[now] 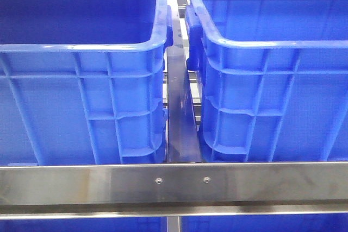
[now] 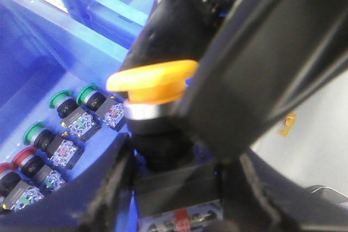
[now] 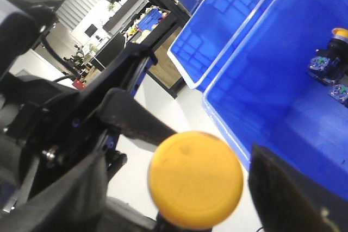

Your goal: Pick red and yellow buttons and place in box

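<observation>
Behind the steel rail (image 1: pixel 174 186), the front view shows two blue crates in front of others: the left crate (image 1: pixel 81 80) and the right crate (image 1: pixel 272 80), set side by side with a narrow gap between them. No arm, gripper or button appears there.

Only the left wrist view shows the left gripper (image 2: pixel 179 150) clenched on a yellow button (image 2: pixel 152 82): its mushroom cap and silver collar sit between the dark fingers (image 2: pixel 109 194), the black body running down between them. Beyond this button, on a blue crate floor (image 2: pixel 32 69), lie spare buttons: two green ones (image 2: pixel 73 99) nearest, another green one (image 2: pixel 38 132) and two red buttons (image 2: pixel 24 157) farther along, each with a black body and a contact block.

Only the right wrist view shows the right gripper (image 3: pixel 179 188) grasping a second yellow button (image 3: pixel 196 179), cap facing the camera, flanked by the fingers (image 3: pixel 288 194). It hangs beside the rim of a blue crate (image 3: pixel 283 80), over pale floor. Inside that crate, at the far side, lie another yellow-capped button (image 3: pixel 338 39) and contact blocks (image 3: pixel 321 66).
</observation>
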`<state>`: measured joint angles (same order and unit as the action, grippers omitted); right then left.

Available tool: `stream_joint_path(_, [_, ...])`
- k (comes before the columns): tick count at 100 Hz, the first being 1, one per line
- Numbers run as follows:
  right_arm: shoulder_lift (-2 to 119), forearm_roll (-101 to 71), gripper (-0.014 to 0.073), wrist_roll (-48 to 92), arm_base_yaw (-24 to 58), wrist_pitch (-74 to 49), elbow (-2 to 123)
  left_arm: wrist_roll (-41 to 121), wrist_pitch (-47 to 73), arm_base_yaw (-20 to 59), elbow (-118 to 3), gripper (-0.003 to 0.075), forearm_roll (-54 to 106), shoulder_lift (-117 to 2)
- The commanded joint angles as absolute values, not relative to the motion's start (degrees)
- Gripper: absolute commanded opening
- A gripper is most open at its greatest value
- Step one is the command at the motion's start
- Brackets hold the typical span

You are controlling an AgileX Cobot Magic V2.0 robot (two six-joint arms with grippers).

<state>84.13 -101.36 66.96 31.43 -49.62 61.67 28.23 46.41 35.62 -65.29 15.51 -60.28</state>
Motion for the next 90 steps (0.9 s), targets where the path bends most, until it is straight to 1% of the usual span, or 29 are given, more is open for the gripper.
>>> stream_joint_path(1, [82.8,-105.9,0.0508,66.6,31.5,-52.0,63.7,28.1,42.3,36.0,-66.9,-0.0013,17.2,-59.3])
stream_joint_path(13, [83.0,-105.9,0.0454,66.6,31.5,-53.2,63.7,28.1,42.4,36.0,-66.9,-0.0013,17.2,-59.3])
stream_joint_path(20, [83.0,-105.9,0.0393,66.6,31.5,-53.6,63.7,28.1,42.4,36.0,-66.9,-0.0013,17.2,-59.3])
stream_joint_path(27, [83.0,-105.9,0.0313,66.6,31.5,-53.7,63.7,28.1,42.4,36.0,-66.9,-0.0013,17.2,-59.3])
stream_joint_path(34, [83.0,-105.9,0.0210,66.6,31.5,-53.8,63.7,28.1,42.4,36.0,-66.9,-0.0013,17.2,-59.3])
stream_joint_path(38, [83.0,-105.9,0.0134,66.6,31.5,-53.9,63.7,28.1,42.4,36.0,-66.9,-0.0012,17.2,-59.3])
stream_joint_path(39, [83.0,-105.9,0.0134,66.6,31.5,-53.9,63.7,28.1,42.4,36.0,-66.9,-0.0012,17.2,-59.3])
stream_joint_path(44, [83.0,-105.9,0.0058,66.6,31.5,-54.1,63.7,28.1,42.4,36.0,-66.9,-0.0008,17.2,-59.3])
stream_joint_path(49, [83.0,-105.9,0.0011,66.6,31.5,-54.2,63.7,28.1,42.4,36.0,-66.9,0.0006,17.2,-59.3])
stream_joint_path(53, [83.0,-105.9,-0.0008,66.6,31.5,-54.3,63.7,28.1,42.4,36.0,-66.9,0.0027,17.2,-59.3])
stream_joint_path(58, [83.0,-105.9,-0.0015,66.6,31.5,-54.3,63.7,28.1,42.4,36.0,-66.9,0.0073,17.2,-59.3])
stream_joint_path(65, [83.0,-105.9,-0.0015,66.6,31.5,-54.3,63.7,28.1,42.4,36.0,-66.9,0.0184,17.2,-59.3])
stream_joint_path(66, [83.0,-105.9,-0.0015,66.6,31.5,-54.3,63.7,28.1,42.4,36.0,-66.9,0.0225,17.2,-59.3])
stream_joint_path(67, [83.0,-105.9,-0.0015,66.6,31.5,-54.3,63.7,28.1,42.4,36.0,-66.9,0.0225,17.2,-59.3])
stream_joint_path(77, [83.0,-105.9,-0.0015,66.6,31.5,-54.3,63.7,28.1,42.4,36.0,-66.9,0.0450,17.2,-59.3])
stream_joint_path(79, [83.0,-105.9,-0.0015,66.6,31.5,-54.3,63.7,28.1,42.3,36.0,-66.9,0.0476,17.2,-59.3])
stream_joint_path(81, [83.0,-105.9,-0.0015,66.6,31.5,-54.3,63.7,28.1,42.1,36.0,-66.9,0.0523,17.2,-59.3])
stream_joint_path(84, [83.0,-105.9,-0.0015,66.6,31.5,-54.3,63.7,28.1,42.2,36.0,-66.9,0.0559,17.2,-59.3])
stream_joint_path(90, [83.0,-105.9,-0.0015,66.6,31.5,-54.2,63.7,28.1,42.0,36.0,-66.9,0.0602,17.2,-59.3])
